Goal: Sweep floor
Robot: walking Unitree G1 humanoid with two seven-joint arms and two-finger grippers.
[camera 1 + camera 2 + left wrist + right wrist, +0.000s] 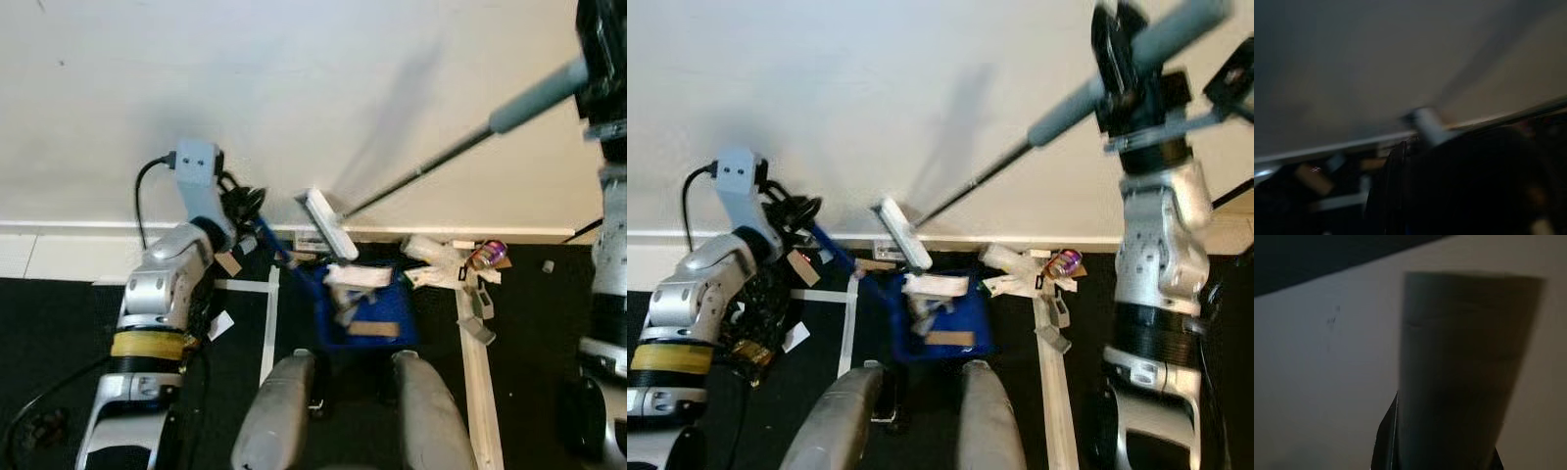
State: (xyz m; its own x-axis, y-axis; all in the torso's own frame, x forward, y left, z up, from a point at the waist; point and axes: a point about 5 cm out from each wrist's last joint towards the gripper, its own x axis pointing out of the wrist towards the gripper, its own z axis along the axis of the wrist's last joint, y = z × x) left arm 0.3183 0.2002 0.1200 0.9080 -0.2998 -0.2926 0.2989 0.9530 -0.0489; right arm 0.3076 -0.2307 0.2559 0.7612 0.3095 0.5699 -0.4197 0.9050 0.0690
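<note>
A blue dustpan (367, 313) lies on the black floor by the wall, with scraps of paper and card in it. Its blue handle (277, 251) slants up to my left gripper (245, 208), which is shut on it. The white broom head (328, 223) hangs tilted just above the pan's far edge. From it the thin rod rises rightwards to a grey grip (1087, 93), on which my right gripper (1127, 69) is shut. That grip (1464, 367) looms large and blurred in the right wrist view. The left wrist view is dark, with the broom head (1427, 125) faintly seen.
Crumpled paper (431, 255) and a pink can (487, 256) lie beside the skirting, right of the pan. White tape lines (269, 323) and a pale wooden strip (480, 382) cross the black floor. My knees (279, 411) stand close behind the pan. A black cable (142, 196) loops at the left.
</note>
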